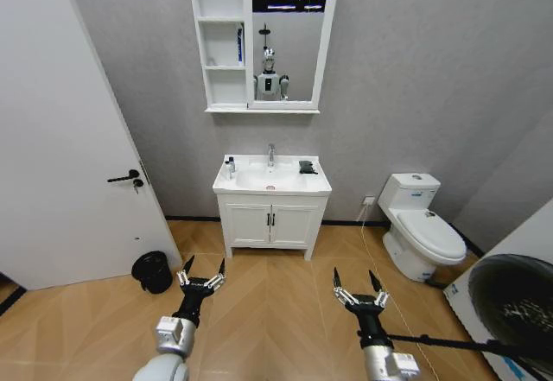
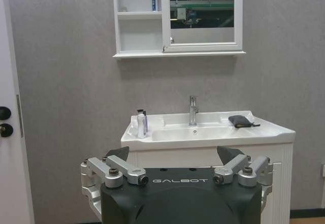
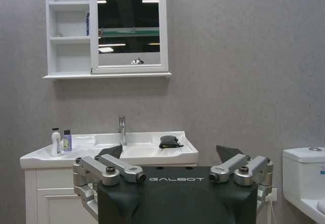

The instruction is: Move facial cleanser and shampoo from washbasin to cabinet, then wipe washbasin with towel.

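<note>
Though small, black towel (image 1: 308,167) crumpled.

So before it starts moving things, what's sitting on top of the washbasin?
On the washbasin: two small bottles at its left rear, the black towel at right, chrome tap behind. Bottle labels unreadable.

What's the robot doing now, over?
Left end effector and right end effector open, held low over floor, short of washbasin. Two bottles and towel on its rim. Cabinet above. Path clear.
</note>
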`<state>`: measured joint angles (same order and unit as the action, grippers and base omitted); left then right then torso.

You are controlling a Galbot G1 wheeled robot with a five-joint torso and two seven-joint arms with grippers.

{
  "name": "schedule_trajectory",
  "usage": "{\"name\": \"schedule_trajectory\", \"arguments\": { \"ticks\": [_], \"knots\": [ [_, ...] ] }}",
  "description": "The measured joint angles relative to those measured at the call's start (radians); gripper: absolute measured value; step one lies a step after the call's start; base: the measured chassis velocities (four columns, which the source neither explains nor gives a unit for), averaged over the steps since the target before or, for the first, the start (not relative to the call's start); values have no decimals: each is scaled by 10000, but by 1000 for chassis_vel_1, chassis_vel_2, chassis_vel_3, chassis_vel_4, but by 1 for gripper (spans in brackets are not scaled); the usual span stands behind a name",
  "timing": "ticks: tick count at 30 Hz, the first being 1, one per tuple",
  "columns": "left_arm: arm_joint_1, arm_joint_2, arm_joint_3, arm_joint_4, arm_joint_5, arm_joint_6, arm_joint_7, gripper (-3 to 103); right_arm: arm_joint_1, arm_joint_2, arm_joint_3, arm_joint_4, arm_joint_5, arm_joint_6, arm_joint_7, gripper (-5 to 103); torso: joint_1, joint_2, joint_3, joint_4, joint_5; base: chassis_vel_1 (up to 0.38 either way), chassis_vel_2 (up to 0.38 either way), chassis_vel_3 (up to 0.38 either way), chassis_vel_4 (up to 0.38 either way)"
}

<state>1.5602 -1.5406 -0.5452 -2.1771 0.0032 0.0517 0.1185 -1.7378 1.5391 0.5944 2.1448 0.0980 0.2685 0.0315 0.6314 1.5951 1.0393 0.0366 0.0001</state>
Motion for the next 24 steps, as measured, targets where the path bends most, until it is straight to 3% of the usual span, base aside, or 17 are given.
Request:
{"name": "schedule_trajectory", "arguments": {
  "ticks": [13,24],
  "knots": [
    [366,-30,151,151,206,-514,-106,98,-383,-49,211,-66,147,516,-6,100,-4,2,-1,0,-1,-33,24,23,-26],
    [550,-117,165,115,307,-682,-116,98,-471,-145,258,-37,246,661,135,100,0,-2,1,1,1,-193,207,201,-188]
  ]
}}
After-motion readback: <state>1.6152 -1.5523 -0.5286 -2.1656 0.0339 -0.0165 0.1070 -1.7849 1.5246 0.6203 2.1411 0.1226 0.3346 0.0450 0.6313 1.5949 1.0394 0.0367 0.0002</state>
